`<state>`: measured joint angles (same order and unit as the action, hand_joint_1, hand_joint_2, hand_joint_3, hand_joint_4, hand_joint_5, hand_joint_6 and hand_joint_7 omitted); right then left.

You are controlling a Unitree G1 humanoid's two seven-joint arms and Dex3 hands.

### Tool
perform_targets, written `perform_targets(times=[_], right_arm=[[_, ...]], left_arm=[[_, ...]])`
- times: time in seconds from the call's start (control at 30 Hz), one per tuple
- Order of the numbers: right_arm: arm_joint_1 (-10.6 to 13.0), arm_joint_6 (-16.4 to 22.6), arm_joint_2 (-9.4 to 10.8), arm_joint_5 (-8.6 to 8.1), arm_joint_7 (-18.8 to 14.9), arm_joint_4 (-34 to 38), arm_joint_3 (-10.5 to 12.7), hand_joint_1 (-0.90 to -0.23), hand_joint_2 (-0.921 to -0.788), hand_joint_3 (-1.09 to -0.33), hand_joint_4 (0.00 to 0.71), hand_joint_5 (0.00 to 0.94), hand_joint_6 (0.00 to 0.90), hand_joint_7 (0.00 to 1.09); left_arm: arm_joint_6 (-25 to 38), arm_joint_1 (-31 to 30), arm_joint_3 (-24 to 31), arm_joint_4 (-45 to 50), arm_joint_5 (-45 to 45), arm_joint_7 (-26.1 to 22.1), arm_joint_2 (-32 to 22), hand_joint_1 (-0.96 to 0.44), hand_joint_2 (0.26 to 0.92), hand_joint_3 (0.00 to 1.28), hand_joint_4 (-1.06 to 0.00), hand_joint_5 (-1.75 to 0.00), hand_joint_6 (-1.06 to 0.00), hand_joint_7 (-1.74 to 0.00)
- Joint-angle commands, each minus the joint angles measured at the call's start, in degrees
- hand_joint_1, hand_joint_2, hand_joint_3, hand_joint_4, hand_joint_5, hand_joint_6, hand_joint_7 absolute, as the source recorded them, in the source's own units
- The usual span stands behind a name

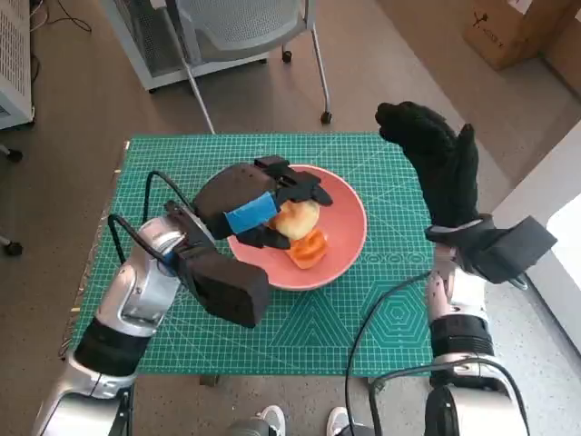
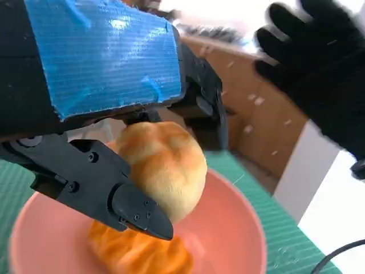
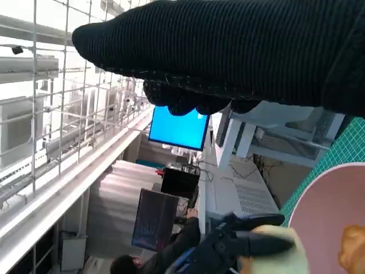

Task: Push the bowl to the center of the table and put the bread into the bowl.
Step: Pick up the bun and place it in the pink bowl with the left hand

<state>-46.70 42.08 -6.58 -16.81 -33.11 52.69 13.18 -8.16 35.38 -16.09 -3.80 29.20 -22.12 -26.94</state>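
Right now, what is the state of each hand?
Left hand: holds the bread over the bowl.
Right hand: open, holding nothing.

Both forearms are pale silvery-grey shells with black cuffs and loose black cables looping off them. The left hand (image 1: 259,207) is boxy black plastic with visible screws and a wrinkly strip of blue tape across its back. The right hand (image 1: 436,159) wears a black knitted glove.

Pink bowl (image 1: 345,238), golden bread (image 1: 297,218), green gridded mat (image 1: 381,309).
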Motion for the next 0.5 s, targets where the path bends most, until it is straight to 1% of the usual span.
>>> perform_targets(times=[0.03, 0.13, 0.23, 0.3, 0.4, 0.5], right_arm=[[1.31, -0.32, 0.01, -0.13, 0.04, -0.2, 0.06, -0.562, -0.921, -0.646, 0.368, 0.001, 0.527, 0.0], [1.22, -0.45, 0.19, -0.12, 0.16, -0.37, 0.05, -0.563, -0.921, -0.647, 0.368, 0.001, 0.527, 0.0], [1.1, -0.61, 0.36, -0.14, 0.25, -0.51, 0.03, -0.561, -0.921, -0.648, 0.368, 0.001, 0.527, 0.0], [1.04, -0.72, 0.46, -0.17, 0.29, -0.63, 0.0, -0.561, -0.921, -0.648, 0.368, 0.001, 0.528, 0.0], [1.0, -0.76, 0.66, -0.12, 0.43, -0.8, -0.07, -0.561, -0.921, -0.647, 0.368, 0.001, 0.528, 0.0], [0.99, -0.78, 0.79, -0.07, 0.51, -0.96, -0.15, -0.562, -0.921, -0.647, 0.371, 0.002, 0.528, 0.0]], left_arm=[[-2.45, -0.51, 0.9, 1.18, 0.57, 0.88, -1.85, -0.38, 0.82, 0.01, -0.09, -0.01, -0.12, -0.26], [-5.43, -0.56, 1.83, 0.22, 0.02, 2.56, -2.59, -0.45, 0.825, 0.01, -0.07, 0.0, -0.12, -0.25], [-7.03, -1.05, 3.78, -0.11, -2.76, 2.81, -2.93, -0.49, 0.827, 0.01, -0.07, 0.0, -0.12, -0.26], [-6.57, -1.66, 5.81, 0.24, -6.79, 1.44, -2.54, -0.51, 0.826, 0.0, -0.07, 0.0, -0.12, -0.26], [-5.22, -2.78, 10.2, 0.23, -17.66, -1.35, -0.4, -0.52, 0.827, 0.0, -0.08, 0.0, -0.13, -0.26], [-4.7, -3.77, 13.66, -0.09, -26.38, -2.85, 1.61, -0.52, 0.837, 0.01, -0.08, 0.0, -0.13, -0.26]])
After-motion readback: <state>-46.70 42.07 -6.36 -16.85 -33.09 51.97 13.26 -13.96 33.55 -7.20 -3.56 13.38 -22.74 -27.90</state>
